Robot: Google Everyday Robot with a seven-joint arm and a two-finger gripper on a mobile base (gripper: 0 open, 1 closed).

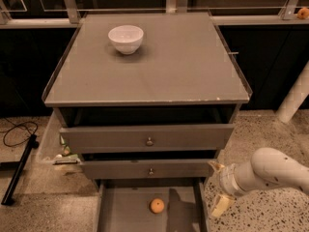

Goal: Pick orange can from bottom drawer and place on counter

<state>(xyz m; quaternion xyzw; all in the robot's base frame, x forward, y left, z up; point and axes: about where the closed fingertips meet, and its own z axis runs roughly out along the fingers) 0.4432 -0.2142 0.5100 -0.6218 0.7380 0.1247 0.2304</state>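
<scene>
The orange can [157,206] is a small round orange ball lying on the flat gray floor of the open bottom drawer [123,210], near its middle. My gripper [217,186] hangs just right of the drawer's right wall, level with the can and apart from it. Its two pale fingers [220,206] stand spread, with nothing between them. The white arm reaches in from the lower right. The counter [159,71] is the broad gray cabinet top above, with a pale chipped front edge.
A white bowl [126,37] stands at the counter's back left. Two gray drawer fronts with small knobs [149,141] jut out above the bottom drawer. A black cable and bar [18,170] lie on the floor at left. A white post [294,100] stands at right.
</scene>
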